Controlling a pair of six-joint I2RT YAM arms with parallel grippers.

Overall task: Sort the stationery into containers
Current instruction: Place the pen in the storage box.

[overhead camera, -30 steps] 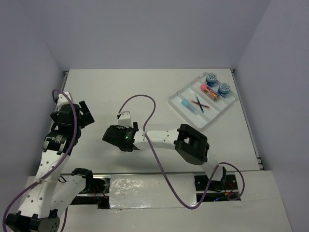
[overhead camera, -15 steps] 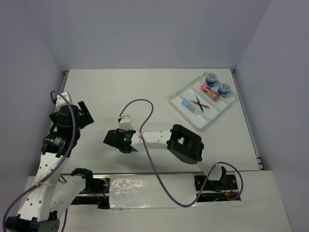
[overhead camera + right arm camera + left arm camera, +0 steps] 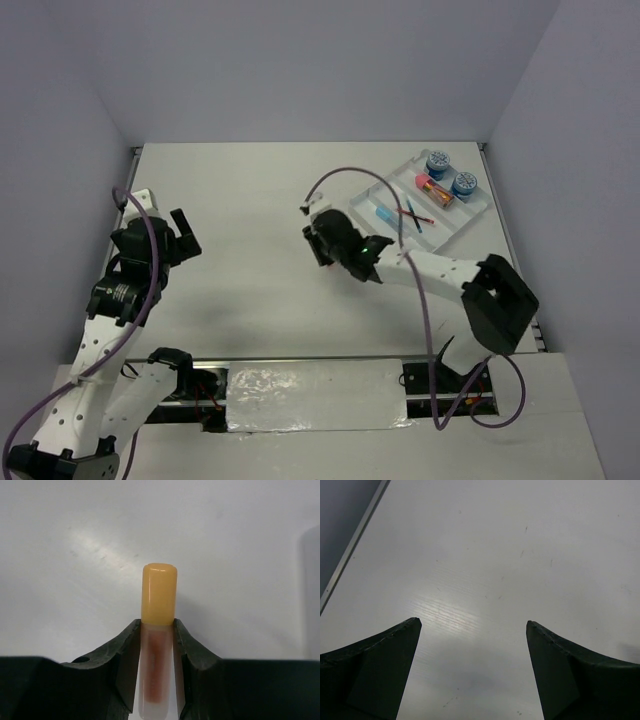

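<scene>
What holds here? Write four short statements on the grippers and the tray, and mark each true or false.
1. The right gripper is shut on an orange-capped tube. True.
2. The left gripper holds a pen. False: it is open, with nothing between its fingers.
3. Two blue jars stand in the white tray. True.
4. The right gripper hangs over the tray. False: it is over the bare table, beside the tray's left corner.

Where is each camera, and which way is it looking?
Top: above and behind the arms, looking down on the table, tray and both arms.
Left wrist: on the left arm, looking down at the table between its open left fingers.
Right wrist: looking along right fingers clamping an orange-capped tube.
Shared: all three see the white table.
</scene>
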